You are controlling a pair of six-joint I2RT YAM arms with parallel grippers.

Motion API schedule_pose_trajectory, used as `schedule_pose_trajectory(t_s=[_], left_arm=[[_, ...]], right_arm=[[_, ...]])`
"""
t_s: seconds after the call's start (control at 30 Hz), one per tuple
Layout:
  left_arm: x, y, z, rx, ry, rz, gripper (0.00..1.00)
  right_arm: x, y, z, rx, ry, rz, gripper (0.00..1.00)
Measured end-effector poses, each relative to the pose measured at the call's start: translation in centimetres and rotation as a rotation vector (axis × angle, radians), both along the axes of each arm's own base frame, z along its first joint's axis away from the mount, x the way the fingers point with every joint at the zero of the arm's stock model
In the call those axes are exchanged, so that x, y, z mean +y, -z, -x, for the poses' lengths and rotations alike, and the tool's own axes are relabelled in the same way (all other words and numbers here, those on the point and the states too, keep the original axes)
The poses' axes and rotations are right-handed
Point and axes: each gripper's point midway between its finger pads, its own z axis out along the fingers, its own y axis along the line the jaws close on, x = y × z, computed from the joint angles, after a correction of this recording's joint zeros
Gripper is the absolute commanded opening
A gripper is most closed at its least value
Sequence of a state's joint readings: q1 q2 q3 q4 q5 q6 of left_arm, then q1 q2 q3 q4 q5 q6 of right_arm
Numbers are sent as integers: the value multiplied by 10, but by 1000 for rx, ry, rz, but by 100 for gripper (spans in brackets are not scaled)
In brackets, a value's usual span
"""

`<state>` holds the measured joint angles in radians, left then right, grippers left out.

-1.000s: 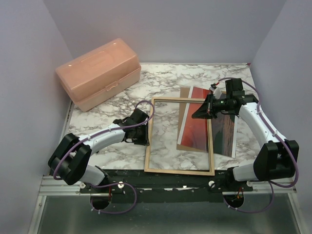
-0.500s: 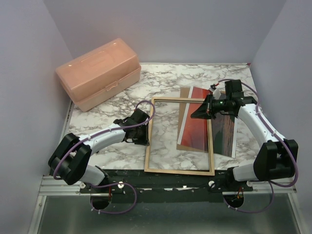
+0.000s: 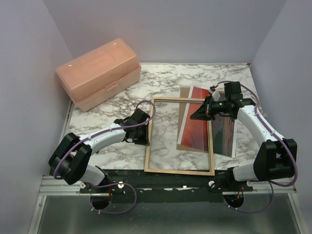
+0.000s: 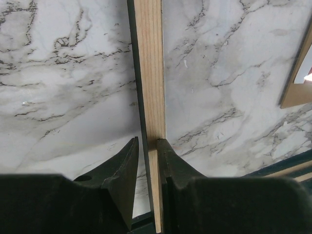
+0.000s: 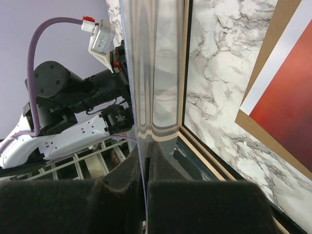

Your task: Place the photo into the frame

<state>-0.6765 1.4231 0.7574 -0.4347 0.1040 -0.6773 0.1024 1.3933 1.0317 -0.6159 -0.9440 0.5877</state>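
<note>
Left claw [image 4: 147, 146]: jaws narrow, set astride the left rail of the frame [image 4: 150, 73], one finger against the tan wood, the other just beside the rail's black edge; whether they clamp it cannot be told. The left arm lies low over the marble surface [image 3: 165, 80], with its elbow near its base and its forearm reaching right to the rail. Right claw [image 5: 145, 146]: jaws closed on the edge of a thin glossy clear pane [image 5: 156, 73], above the frame's far right corner. The right arm bends at an outer elbow, and its forearm runs away from the base with the wrist turned left. The frame lies flat, wood side up. The photo [image 3: 195, 127] lies face up on a brown backing board [image 3: 185, 93], partly under the frame's right rail.
</note>
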Motion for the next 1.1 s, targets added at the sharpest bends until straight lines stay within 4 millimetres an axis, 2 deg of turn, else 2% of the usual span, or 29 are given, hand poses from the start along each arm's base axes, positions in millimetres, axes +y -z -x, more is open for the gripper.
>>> schedule_pose_trajectory(t_s=[1.1], left_arm=[[-1,1,0,0,3,-9,22]], right_arm=[[0,14,1,10,4,-24,0]])
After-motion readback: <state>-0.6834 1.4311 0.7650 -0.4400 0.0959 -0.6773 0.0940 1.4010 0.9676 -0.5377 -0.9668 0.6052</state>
